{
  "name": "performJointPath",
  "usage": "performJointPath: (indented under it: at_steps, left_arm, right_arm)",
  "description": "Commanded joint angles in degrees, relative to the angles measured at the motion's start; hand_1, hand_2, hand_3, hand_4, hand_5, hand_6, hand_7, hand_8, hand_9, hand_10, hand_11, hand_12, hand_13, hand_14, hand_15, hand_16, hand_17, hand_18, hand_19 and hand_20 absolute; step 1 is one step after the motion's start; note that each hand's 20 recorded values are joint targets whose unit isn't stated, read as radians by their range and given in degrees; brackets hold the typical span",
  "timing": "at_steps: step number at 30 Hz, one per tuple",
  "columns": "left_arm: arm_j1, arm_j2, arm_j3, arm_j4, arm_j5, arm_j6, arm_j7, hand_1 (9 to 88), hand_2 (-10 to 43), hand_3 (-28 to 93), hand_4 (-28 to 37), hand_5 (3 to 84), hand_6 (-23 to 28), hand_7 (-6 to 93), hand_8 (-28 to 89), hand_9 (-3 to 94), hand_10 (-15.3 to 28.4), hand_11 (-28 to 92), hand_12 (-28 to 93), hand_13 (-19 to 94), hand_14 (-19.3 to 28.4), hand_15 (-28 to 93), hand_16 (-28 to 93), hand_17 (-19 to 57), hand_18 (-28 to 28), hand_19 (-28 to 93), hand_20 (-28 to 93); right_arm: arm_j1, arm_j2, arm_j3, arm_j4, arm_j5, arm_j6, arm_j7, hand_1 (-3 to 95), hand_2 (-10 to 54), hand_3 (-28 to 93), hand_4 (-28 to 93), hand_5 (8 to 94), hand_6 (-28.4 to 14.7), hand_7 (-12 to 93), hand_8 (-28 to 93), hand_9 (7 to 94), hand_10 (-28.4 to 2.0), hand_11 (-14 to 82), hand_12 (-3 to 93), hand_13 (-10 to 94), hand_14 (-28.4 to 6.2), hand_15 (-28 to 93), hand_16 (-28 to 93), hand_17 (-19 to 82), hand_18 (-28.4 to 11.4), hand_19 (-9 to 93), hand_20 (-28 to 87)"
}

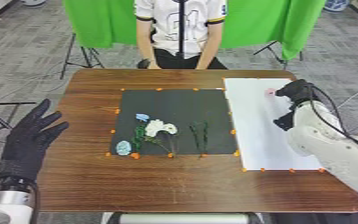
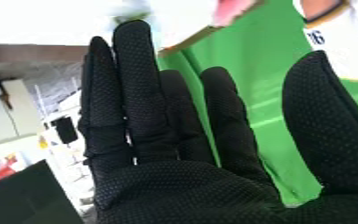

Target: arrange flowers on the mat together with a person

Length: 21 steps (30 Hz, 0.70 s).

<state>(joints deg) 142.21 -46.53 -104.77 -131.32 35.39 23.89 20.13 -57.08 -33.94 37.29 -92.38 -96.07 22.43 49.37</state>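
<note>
Just beside the right hand (image 1: 296,91) sits something pink (image 1: 270,92).

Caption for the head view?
Right hand at the edge of the white sheet; flowers and green stems on the dark mat.

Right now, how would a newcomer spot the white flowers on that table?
On the brown wooden table lies a dark mat. The white flowers are just left of the mat's middle. They are the only two white blooms there, bigger than the small blue flower beyond them to the left.
</note>
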Motion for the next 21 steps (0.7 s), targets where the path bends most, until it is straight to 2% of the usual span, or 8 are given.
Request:
performJointPath:
  at_steps: [1, 2, 11, 12, 15, 21]
  left_arm:
    - [-0.2, -0.43, 0.39, 0.14, 0.23, -0.04, -0.5, 20.8, 7.8, 76, -24.8, 29.5, 3.6, 10.9, -9, 29.1, 14.1, 18, 11, 20, 21.1, 44, -6, -9.2, 16.9, 37, 16]
    - [-0.3, -0.49, 0.45, 0.14, 0.36, 0.01, -0.67, 20.8, 7.8, 76, -24.8, 29.5, 3.5, 10.9, -9, 29.1, 14.1, 18, 11, 20, 21.1, 44, -6, -9.2, 16.9, 37, 16]
    - [0.7, -0.15, 0.55, -0.06, -0.3, 0.52, 0.76, 20.8, 7.8, 76, -24.6, 29.5, 3.6, 10.8, -9, 29.1, 14.1, 18, 11, 20, 21.1, 44, -6, -9.2, 16.9, 37, 16]
    - [0.4, -0.31, 0.56, -0.03, -0.11, 0.32, 0.4, 20.9, 7.8, 76, -24.6, 29.5, 3.6, 10.8, -9, 29.1, 14.0, 18, 11, 20, 21.1, 44, -6, -9.2, 16.9, 37, 16]
    - [0.3, -0.07, 0.79, -0.01, -0.28, 0.4, 0.82, 20.9, 7.8, 76, -24.6, 29.5, 3.6, 10.9, -9, 29.1, 14.1, 19, 11, 20, 21.0, 44, -6, -9.2, 16.9, 37, 16]
    - [0.2, -0.41, 0.73, 0.0, -0.12, 0.16, 0.59, 20.9, 7.8, 76, -24.5, 29.4, 3.5, 10.9, -9, 29.1, 14.0, 18, 11, 20, 21.1, 44, -5, -9.2, 16.9, 37, 16]
  right_arm:
    - [10.3, -1.8, -5.5, 5.2, -4.2, -6.3, 5.2, 26.2, 1.3, 78, -21, 43.5, -0.1, 12, -11, 42.3, -16.9, 6.4, 14.8, 53, -16.7, 53, 8, 30, -22.0, 79, -1]
    - [10.9, -1.7, -6.4, 5.7, -4.3, -6.8, 5.6, 26.5, 1.0, 78, -21, 43.5, -0.2, 12, -11, 42.2, -17.1, 6.4, 14.8, 53, -16.6, 53, 8, 30, -21.8, 80, -1]
    - [12.5, -1.9, -8.7, 9.4, -3.8, -12.9, 7.1, 29.4, -0.8, 78, -21, 43.3, -0.5, 12, -11, 43.2, -18.2, 7.0, 15.0, 55, -16.5, 56, 7, 31, -21.1, 84, -4]
    - [12.5, -1.9, -9.0, 9.6, -3.6, -13.0, 7.3, 29.6, -0.9, 78, -21, 43.3, -0.6, 12, -11, 43.4, -18.4, 7.0, 15.0, 55, -16.4, 56, 7, 31, -21.1, 84, -4]
    - [13.3, -2.1, -10.4, 10.6, -3.3, -13.8, 7.1, 30.1, -1.4, 78, -21, 43.4, -0.5, 12, -11, 44.0, -18.5, 7.3, 15.0, 56, -16.4, 56, 7, 31, -20.9, 85, -5]
    - [13.6, -2.8, -11.1, 11.9, -3.4, -16.2, 6.4, 31.1, -2.2, 78, -22, 43.7, -0.2, 13, -11, 44.9, -18.3, 7.5, 15.0, 56, -16.0, 56, 7, 31, -20.6, 85, -6]
